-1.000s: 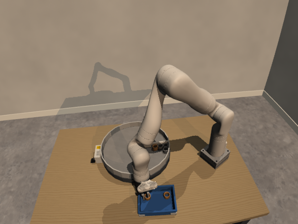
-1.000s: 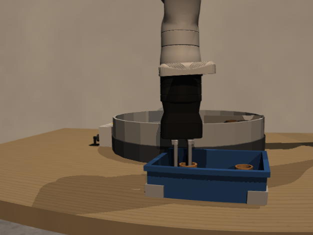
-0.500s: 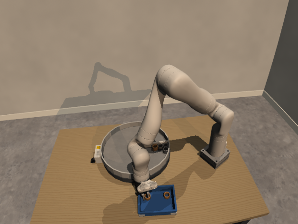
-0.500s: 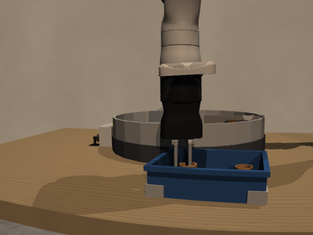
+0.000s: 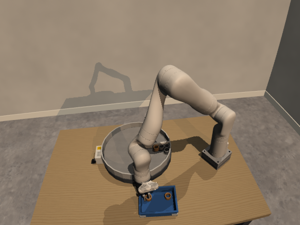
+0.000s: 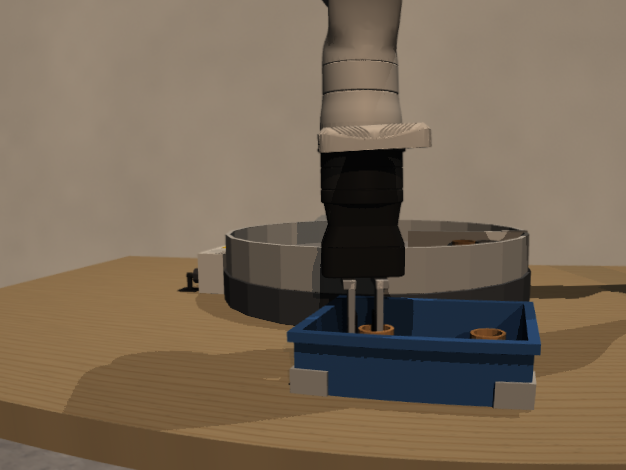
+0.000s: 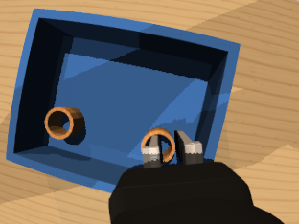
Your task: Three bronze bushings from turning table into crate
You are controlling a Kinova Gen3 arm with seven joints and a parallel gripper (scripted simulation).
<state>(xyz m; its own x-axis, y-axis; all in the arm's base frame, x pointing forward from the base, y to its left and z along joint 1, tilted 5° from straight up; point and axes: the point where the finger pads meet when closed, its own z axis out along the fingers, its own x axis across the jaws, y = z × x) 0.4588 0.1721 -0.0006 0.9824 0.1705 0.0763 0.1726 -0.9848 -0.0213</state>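
Bronze bushings (image 5: 167, 198) (image 6: 487, 337) (image 7: 77, 120), wide gap between, near crate's (image 5: 158, 214) (image 6: 409, 374) (image 7: 139, 27) opposite walls

Counting around me: short, ring-shaped bronze bushings (image 5: 167, 198) (image 6: 487, 338) (image 7: 78, 122) — three visible, two inside, one outside single blue rectangular crate (image 5: 158, 214) (image 6: 414, 344) (image 7: 129, 21). Dark grey cylindrical bushings (image 5: 166, 151) — I make out three. Round grey-walled turning table (image 5: 118, 150) (image 6: 273, 268) — one. White box with yellow label (image 5: 98, 154) (image 6: 210, 272) — one. Slim grey metal fingers (image 6: 351, 308), mine — two.

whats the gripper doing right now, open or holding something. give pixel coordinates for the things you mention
Gripper (image 5: 146, 197) (image 6: 366, 330) (image 7: 168, 141): partly open, gripping nothing; fingers straddle the wall of a bronze bushing (image 5: 151, 198) (image 6: 388, 331) (image 7: 158, 130) with a gap.
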